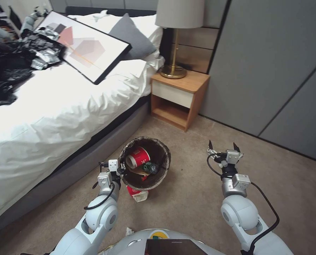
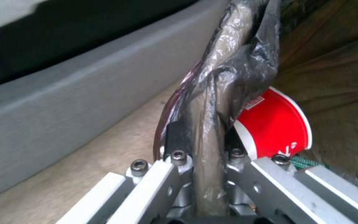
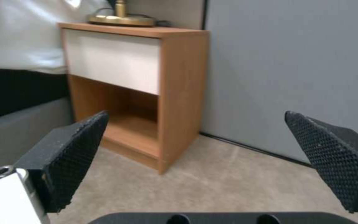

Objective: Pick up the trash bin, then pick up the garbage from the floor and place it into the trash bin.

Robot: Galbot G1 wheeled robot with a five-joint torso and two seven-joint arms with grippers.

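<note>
Gripping the bin's (image 1: pixel 145 163) bagged rim, the left gripper (image 1: pixel 121 169) holds it beside the bed (image 1: pixel 58 117), a red cup (image 1: pixel 138 157) inside and another scrap (image 1: pixel 137 193) on the carpet below. Its wrist view shows fingers (image 2: pixel 178 137) clamped on the liner (image 2: pixel 228 71). Facing the nightstand (image 3: pixel 137 87), the right gripper (image 3: pixel 195 161) spreads wide, holding nothing.

Both arms are glossy white with rounded joint housings, silver-grey collars near the wrists and small white boxes mounted there. A black cable loops along each forearm. The left gripper (image 2: pixel 199 149) has silver metal links with dark hex screws. The right gripper (image 1: pixel 224 148) has black triangular fingers (image 3: pixel 69 155) with a dimpled, diamond-textured face.
</note>
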